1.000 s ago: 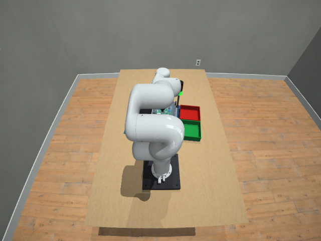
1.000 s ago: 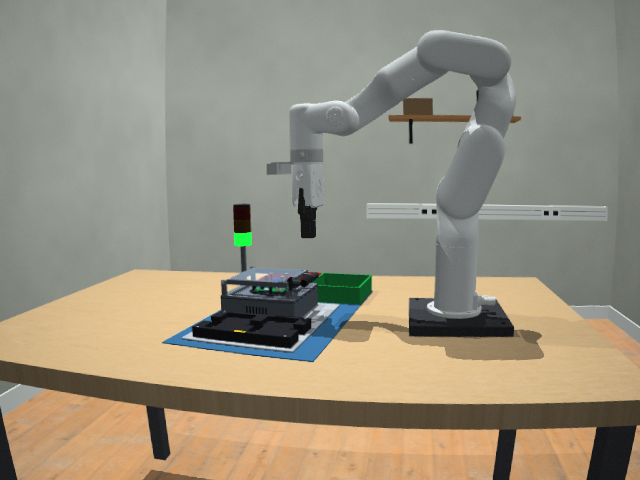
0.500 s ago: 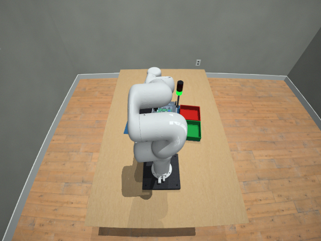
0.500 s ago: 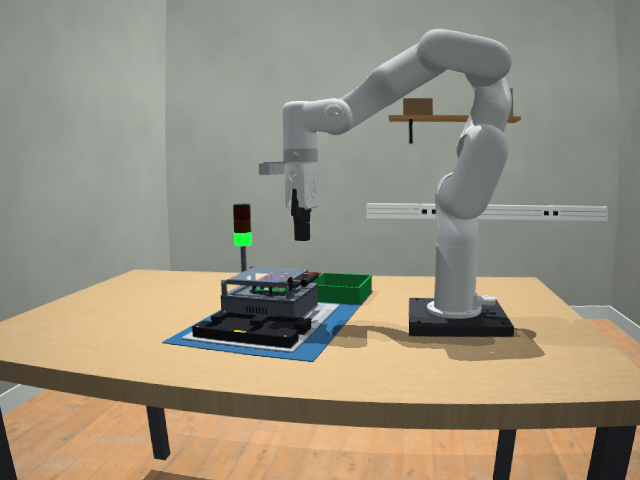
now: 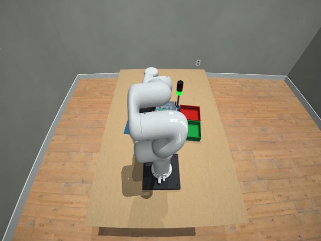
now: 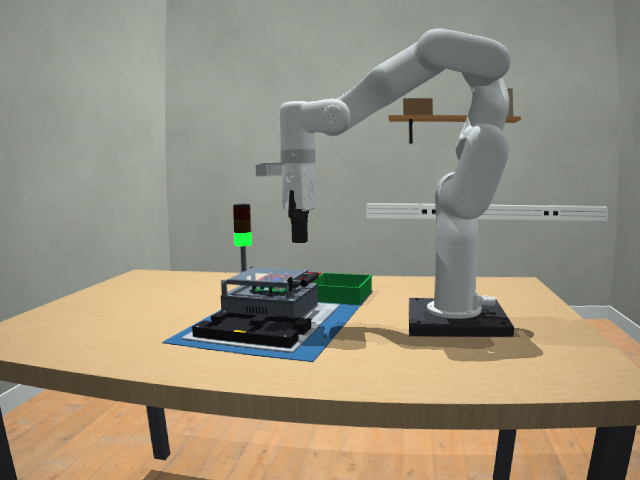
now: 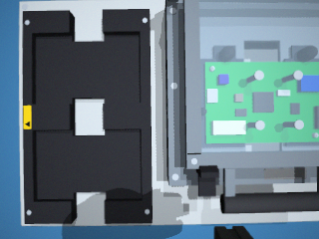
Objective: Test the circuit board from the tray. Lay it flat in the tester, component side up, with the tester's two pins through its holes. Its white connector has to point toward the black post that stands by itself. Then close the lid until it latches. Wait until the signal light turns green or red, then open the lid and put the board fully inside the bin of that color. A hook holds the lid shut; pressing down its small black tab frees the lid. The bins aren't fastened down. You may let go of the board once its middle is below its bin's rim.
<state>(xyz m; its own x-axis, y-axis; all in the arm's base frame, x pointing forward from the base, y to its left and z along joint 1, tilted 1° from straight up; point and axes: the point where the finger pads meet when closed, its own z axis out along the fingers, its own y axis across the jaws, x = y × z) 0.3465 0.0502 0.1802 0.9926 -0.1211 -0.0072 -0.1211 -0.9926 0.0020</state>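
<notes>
The top view sat high behind the arm's base point(image 5: 161, 172), tilted down along the table point(image 5: 215, 165) toward the far wall, far enough back to take in the floor on both sides. The arm point(image 5: 155, 121) hid most of the tester there. The exterior view stood low off the table's side, level and at middle range, with the arm point(image 6: 465, 170) on the right and the tester point(image 6: 268, 299) on the left. The wrist view looked straight down, close in, on the tray point(image 7: 87, 117) and the tester point(image 7: 249, 95). Top and exterior shared the light point(image 5: 179, 88) and green bin point(image 6: 343, 287); wrist and exterior shared the tray point(image 6: 253, 330).
</notes>
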